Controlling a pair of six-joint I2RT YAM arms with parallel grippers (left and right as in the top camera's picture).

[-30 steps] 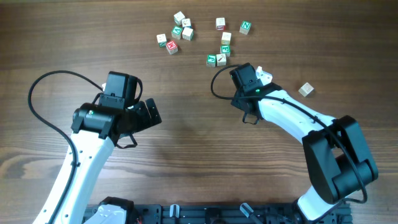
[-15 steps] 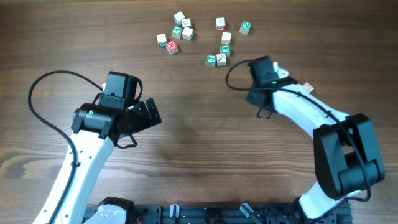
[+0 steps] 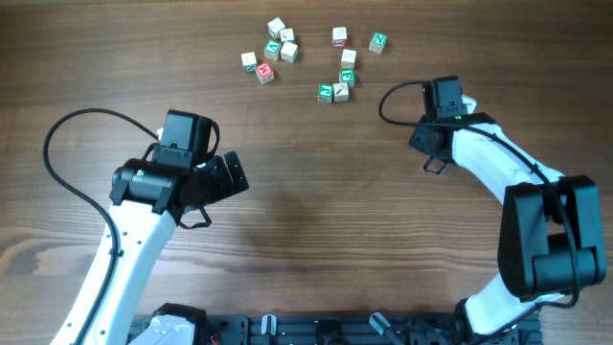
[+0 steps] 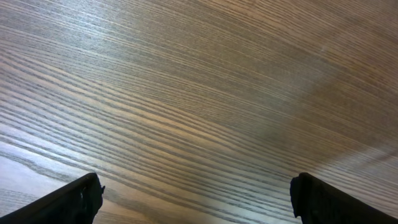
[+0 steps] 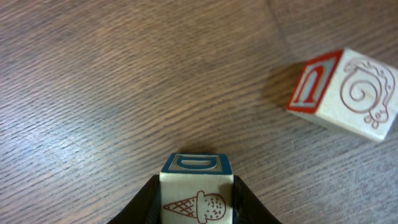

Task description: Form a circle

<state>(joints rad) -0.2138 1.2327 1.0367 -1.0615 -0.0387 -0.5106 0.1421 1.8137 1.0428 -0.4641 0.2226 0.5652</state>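
Note:
No ring of cubes shows. Small wooden letter cubes lie scattered at the far side of the table, with a tight group of three [image 3: 337,86] in green and pale faces at their near edge. My right gripper [image 3: 458,99] [image 5: 196,184] is to the right of them. It is shut on a cube [image 5: 196,202] with a blue D face and an ice-cream cone drawing. My left gripper [image 3: 230,174] [image 4: 199,200] hovers open over bare wood at the left, with nothing between its fingers.
A loose cube [image 5: 345,93] with a red U face and a snail drawing lies ahead and to the right of the held cube. A second cluster of several cubes [image 3: 273,50] sits at the far left of the scatter.
My right arm has swung to the right, away from the cube scatter, carrying the D cube. The left arm has not moved.

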